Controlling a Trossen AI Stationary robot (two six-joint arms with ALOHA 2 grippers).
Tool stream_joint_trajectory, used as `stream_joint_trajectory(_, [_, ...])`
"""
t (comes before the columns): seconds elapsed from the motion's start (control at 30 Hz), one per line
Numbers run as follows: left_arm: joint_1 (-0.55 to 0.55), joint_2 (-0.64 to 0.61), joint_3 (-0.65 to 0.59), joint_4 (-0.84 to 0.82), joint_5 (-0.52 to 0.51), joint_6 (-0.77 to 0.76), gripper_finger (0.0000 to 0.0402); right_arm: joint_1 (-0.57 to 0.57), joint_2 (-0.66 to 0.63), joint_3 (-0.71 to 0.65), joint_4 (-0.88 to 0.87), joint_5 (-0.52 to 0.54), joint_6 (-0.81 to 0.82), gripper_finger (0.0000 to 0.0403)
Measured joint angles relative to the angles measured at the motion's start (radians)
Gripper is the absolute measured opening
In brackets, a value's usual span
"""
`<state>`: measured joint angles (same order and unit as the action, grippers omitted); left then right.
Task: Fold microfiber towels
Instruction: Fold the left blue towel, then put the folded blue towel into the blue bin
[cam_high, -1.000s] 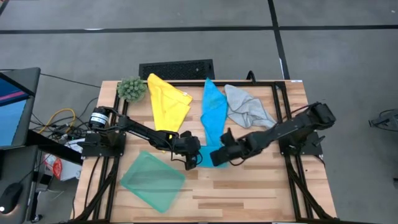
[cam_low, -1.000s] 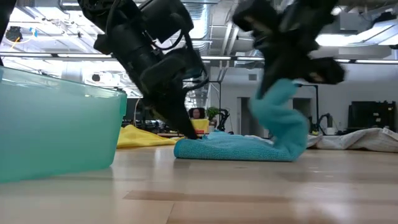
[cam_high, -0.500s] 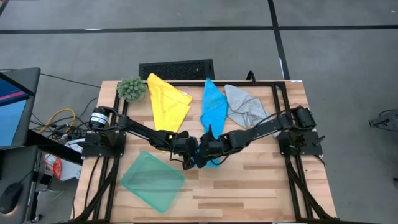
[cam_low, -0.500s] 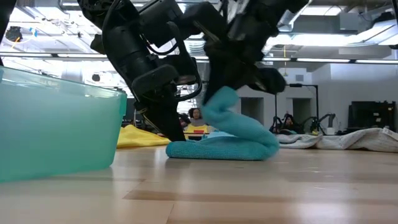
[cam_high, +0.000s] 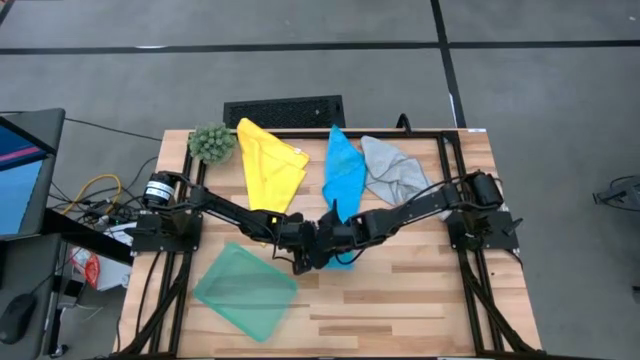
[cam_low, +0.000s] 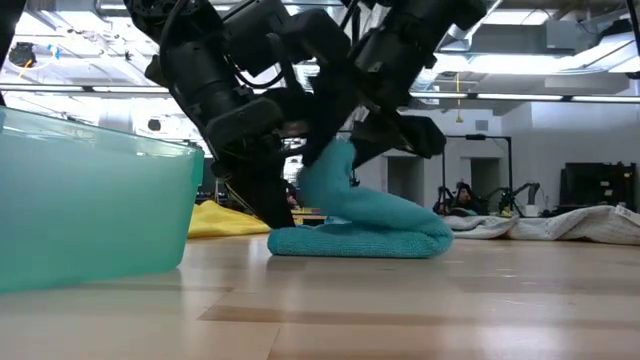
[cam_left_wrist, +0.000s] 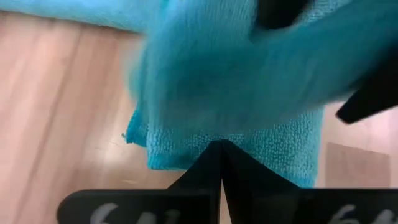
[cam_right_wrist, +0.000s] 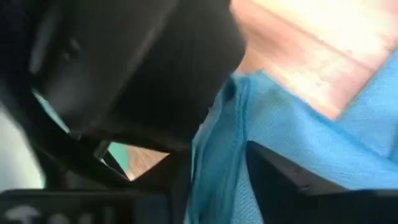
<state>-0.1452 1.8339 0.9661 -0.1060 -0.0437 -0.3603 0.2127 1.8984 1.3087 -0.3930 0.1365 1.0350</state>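
High view: bright blue microfiber towel (cam_high: 342, 256) at table centre, left gripper (cam_high: 300, 262) clamped shut at its 9 o'clock edge, right gripper (cam_high: 325, 240) just beside.

Low view: carried flap draped over the fold.

Right wrist view: fingers parted around cloth; early release risks the flap springing back.

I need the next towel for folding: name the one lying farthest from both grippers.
The grey towel, crumpled at the table's back right beside a blue towel. The yellow towel and green tub lie nearer.

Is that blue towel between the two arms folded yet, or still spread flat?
Partly folded: the blue towel lies doubled on the table, one end still raised under the right gripper.
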Motion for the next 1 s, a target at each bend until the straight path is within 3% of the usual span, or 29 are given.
stream_joint_trajectory(0.23, [0.0, -0.02, 0.0, -0.063, 0.013, -0.004, 0.0, -0.002, -0.025, 0.001, -0.024, 0.004, -0.013, 0.024])
stream_joint_trajectory(0.43, [0.003, -0.093, 0.0, -0.103, 0.012, -0.018, 0.0, 0.039, -0.064, 0.003, -0.112, 0.024, 0.039, 0.024])
stream_joint_trajectory(0.63, [0.006, -0.2, 0.0, -0.161, 0.009, -0.047, 0.0, 0.129, -0.112, -0.03, -0.359, 0.066, 0.21, 0.024])
stream_joint_trajectory(0.83, [0.006, -0.279, 0.0, -0.228, -0.032, -0.055, 0.0, 0.165, -0.113, -0.031, -0.366, 0.101, 0.274, 0.0242])
stream_joint_trajectory(1.0, [0.006, -0.282, -0.002, -0.152, -0.02, -0.072, 0.0, 0.166, -0.117, -0.03, -0.355, 0.106, 0.275, 0.024])
